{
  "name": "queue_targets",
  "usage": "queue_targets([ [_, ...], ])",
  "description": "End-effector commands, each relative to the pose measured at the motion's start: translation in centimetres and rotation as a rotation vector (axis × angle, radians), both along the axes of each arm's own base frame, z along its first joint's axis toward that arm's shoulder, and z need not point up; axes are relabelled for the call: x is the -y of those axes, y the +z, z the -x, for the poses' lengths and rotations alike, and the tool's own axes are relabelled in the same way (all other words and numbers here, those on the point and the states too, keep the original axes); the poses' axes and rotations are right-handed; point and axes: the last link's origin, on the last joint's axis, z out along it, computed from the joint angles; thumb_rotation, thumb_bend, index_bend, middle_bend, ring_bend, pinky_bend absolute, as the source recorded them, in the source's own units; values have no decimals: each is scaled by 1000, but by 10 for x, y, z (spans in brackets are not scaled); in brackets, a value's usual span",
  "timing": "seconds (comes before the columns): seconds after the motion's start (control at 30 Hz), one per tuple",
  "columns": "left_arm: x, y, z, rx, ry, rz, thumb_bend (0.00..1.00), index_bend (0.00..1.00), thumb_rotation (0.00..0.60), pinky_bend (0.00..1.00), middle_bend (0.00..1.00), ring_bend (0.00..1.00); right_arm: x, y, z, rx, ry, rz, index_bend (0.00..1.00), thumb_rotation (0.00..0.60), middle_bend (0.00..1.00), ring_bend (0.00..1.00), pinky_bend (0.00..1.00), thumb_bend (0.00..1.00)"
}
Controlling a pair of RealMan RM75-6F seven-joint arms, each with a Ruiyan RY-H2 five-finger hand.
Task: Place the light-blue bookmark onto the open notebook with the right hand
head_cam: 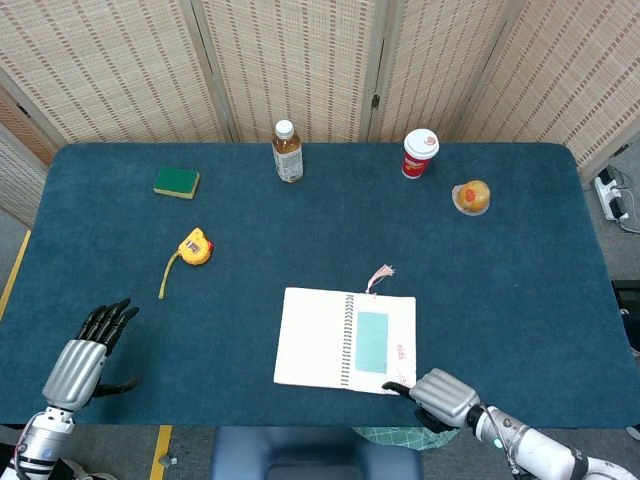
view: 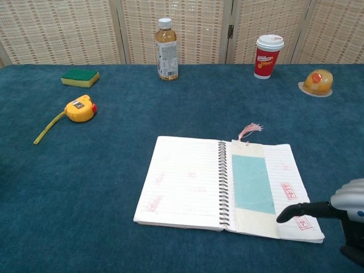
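A table [head_cam: 500,300] covered in dark blue cloth is seen. At its far edge a sponge [head_cam: 176,182], a bottle [head_cam: 287,152], a cup [head_cam: 419,153] and an orange item [head_cam: 471,197] are set. A tape measure [head_cam: 193,248] is laid left of centre, and an open notebook [head_cam: 312,338] near the front edge.
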Motion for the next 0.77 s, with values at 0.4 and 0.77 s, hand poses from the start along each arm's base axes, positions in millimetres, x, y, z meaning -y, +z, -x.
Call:
queue_targets([
  [0.4, 1, 1, -2, -6, -6, -13, 139, 47, 600, 0, 38, 0, -2, 78, 60, 25, -134, 597, 0, 600, 130, 220, 374, 57],
  [0.77, 7, -3, -3, -29, -29, -10, 139, 47, 600, 0, 38, 0, -30, 135, 100, 74, -208, 1019, 0, 600, 0, 0, 0, 0],
])
